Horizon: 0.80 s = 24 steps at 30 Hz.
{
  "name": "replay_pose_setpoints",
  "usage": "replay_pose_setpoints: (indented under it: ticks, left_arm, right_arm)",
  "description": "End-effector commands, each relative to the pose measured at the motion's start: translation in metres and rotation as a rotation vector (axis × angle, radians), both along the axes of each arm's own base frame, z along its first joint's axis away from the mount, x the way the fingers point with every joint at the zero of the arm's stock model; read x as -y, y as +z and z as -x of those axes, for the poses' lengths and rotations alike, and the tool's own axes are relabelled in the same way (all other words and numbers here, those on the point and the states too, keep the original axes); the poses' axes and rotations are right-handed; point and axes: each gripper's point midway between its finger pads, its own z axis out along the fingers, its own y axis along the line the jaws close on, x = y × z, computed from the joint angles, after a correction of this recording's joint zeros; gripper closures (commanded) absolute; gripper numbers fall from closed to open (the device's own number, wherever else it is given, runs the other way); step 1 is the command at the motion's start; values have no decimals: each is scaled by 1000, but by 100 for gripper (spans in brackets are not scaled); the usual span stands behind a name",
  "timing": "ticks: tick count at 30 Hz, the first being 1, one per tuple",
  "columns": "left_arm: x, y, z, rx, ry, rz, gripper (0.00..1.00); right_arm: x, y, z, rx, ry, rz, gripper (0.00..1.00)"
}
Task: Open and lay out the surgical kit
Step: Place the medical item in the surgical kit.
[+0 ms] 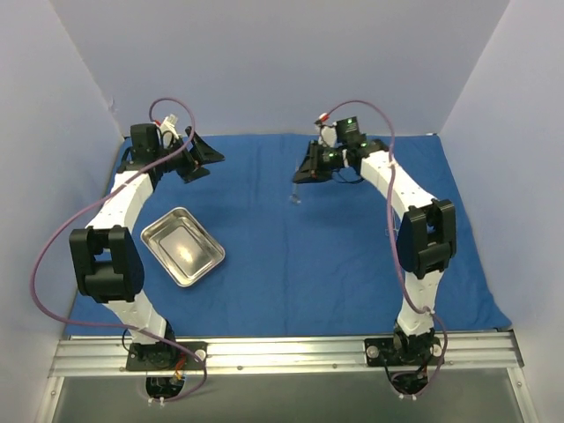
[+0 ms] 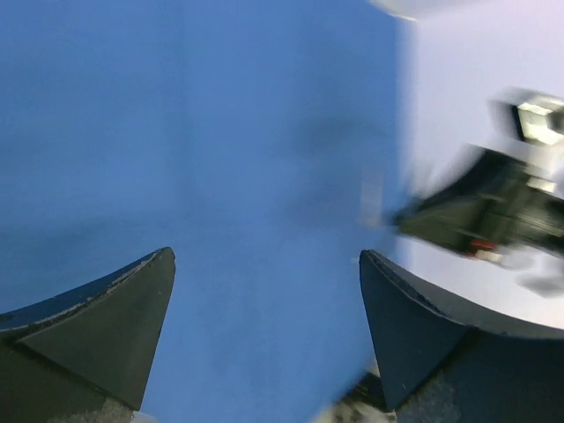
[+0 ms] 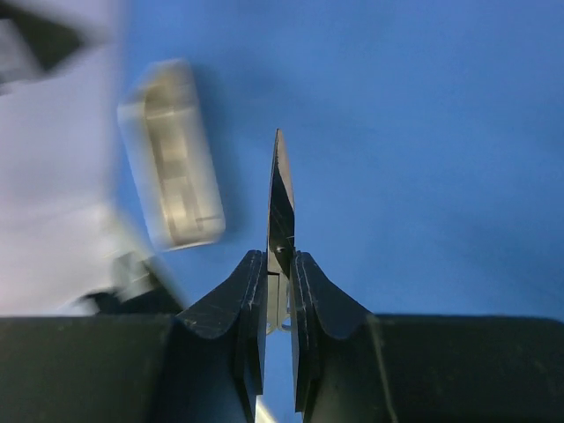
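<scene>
The surgical kit's royal-blue cloth [image 1: 291, 238] lies spread flat over the table. Its shiny steel tray [image 1: 181, 246] sits on the cloth at the left, and looks empty. My right gripper [image 1: 304, 172] hangs above the back middle of the cloth, shut on a thin pair of silvery scissors [image 1: 295, 196]. In the right wrist view the scissors' blades [image 3: 280, 203] stick out past the right gripper [image 3: 278, 256], with the blurred tray [image 3: 172, 159] beyond. My left gripper [image 1: 201, 159] is at the back left, open and holding nothing. The left wrist view shows only cloth [image 2: 220, 132] between the left gripper's [image 2: 266, 254] spread fingers.
Pale walls close in the table at the left, back and right. The right arm [image 2: 493, 211] shows as a blur at the edge of the left wrist view. A metal rail [image 1: 282, 352] carrying both arm bases runs along the near edge.
</scene>
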Motion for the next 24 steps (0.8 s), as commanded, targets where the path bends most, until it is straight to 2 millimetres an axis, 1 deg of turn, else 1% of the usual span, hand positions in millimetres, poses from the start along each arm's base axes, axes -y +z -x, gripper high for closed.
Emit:
replay_pose_setpoints:
  ticks: [1, 2, 3, 4, 5, 6, 7, 8, 9, 10, 12, 13, 17, 19, 20, 21, 24]
  left_arm:
    - [-63, -39, 39, -162, 94, -482, 6]
    - [-70, -45, 45, -193, 108, -520, 6]
    - [-75, -52, 54, -234, 114, -548, 6]
    - [-83, -52, 59, -237, 140, -584, 6]
    - [-83, -54, 64, -245, 142, -585, 6]
    - [-82, -64, 70, -262, 139, -583, 6]
    - [-82, -61, 74, -255, 148, -573, 6]
    - [-81, -63, 77, -264, 147, -565, 6]
    - [-79, -67, 81, -276, 143, -557, 6]
    - [-78, -68, 83, -280, 141, -547, 6]
    - [-75, -68, 85, -286, 130, -540, 6]
    - [-75, -67, 84, -284, 127, -540, 6]
    - [-76, -61, 84, -286, 123, -545, 5]
    - [-76, -58, 86, -285, 121, -547, 4]
    - [-76, -57, 86, -283, 118, -547, 4]
    - [-76, -57, 87, -286, 117, -546, 4]
    - [-75, -56, 89, -294, 111, -542, 4]
  right_arm:
    - [97, -36, 15, -85, -117, 461, 100]
    - [129, -48, 21, -125, -180, 615, 100]
    - [144, -52, 22, -133, -197, 680, 100]
    - [158, -58, 25, -146, -210, 752, 100]
    - [185, -64, 29, -164, -252, 879, 100]
    - [192, -68, 31, -173, -243, 917, 100]
    - [203, -74, 31, -186, -252, 969, 100]
    - [213, -76, 30, -197, -273, 991, 100]
    - [221, -79, 28, -197, -289, 1016, 100]
    - [225, -86, 26, -213, -295, 1030, 100]
    - [236, -93, 23, -224, -313, 1070, 100]
    - [240, -100, 22, -237, -313, 1088, 100]
    - [251, -118, 18, -256, -341, 1103, 100]
    - [259, -126, 17, -265, -348, 1114, 100]
    - [262, -128, 12, -248, -356, 1111, 100]
    - [265, -133, 15, -256, -354, 1116, 100]
    - [274, -141, 13, -269, -353, 1128, 100]
